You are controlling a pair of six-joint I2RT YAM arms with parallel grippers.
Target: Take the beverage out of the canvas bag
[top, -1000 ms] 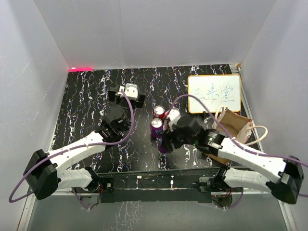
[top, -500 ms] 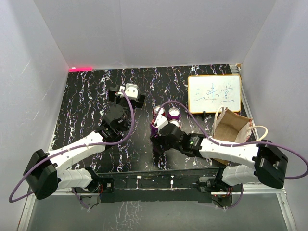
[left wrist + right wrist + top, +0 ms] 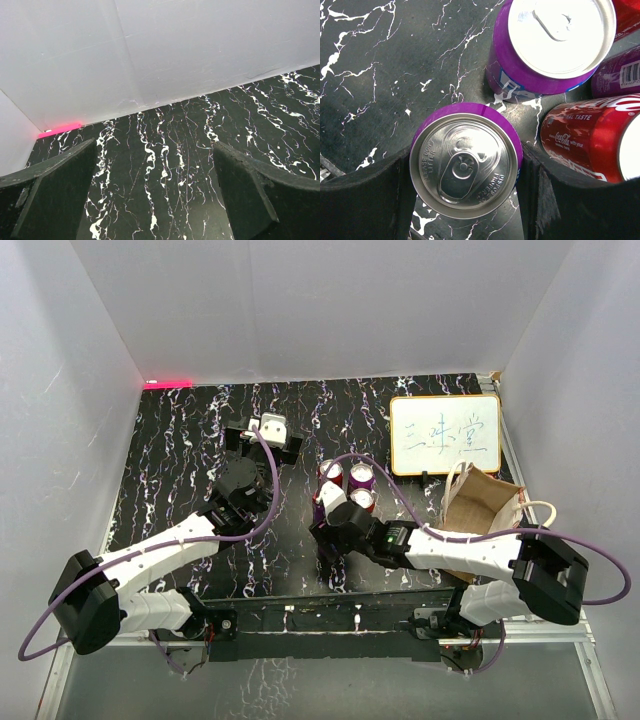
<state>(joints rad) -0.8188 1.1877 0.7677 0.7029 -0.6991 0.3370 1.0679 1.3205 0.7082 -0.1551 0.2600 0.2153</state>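
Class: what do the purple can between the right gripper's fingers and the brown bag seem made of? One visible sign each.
Purple can: metal, probably aluminium; shiny bare lid with pull tab. Canvas bag: matte tan fabric or stiff paper, unclear; flat sides hold shape.

The desk [image 3: 370, 60] looks like polished black stone with white veins, smooth and slightly shiny. The purple can [image 3: 465, 165] has a bare brushed-metal lid and a glossy printed wall, and the red can [image 3: 580, 140] gleams likewise. The right arm's fingers [image 3: 360, 200] are matt black plastic, faintly grainy. The canvas bag [image 3: 485, 498] is dull tan cloth.
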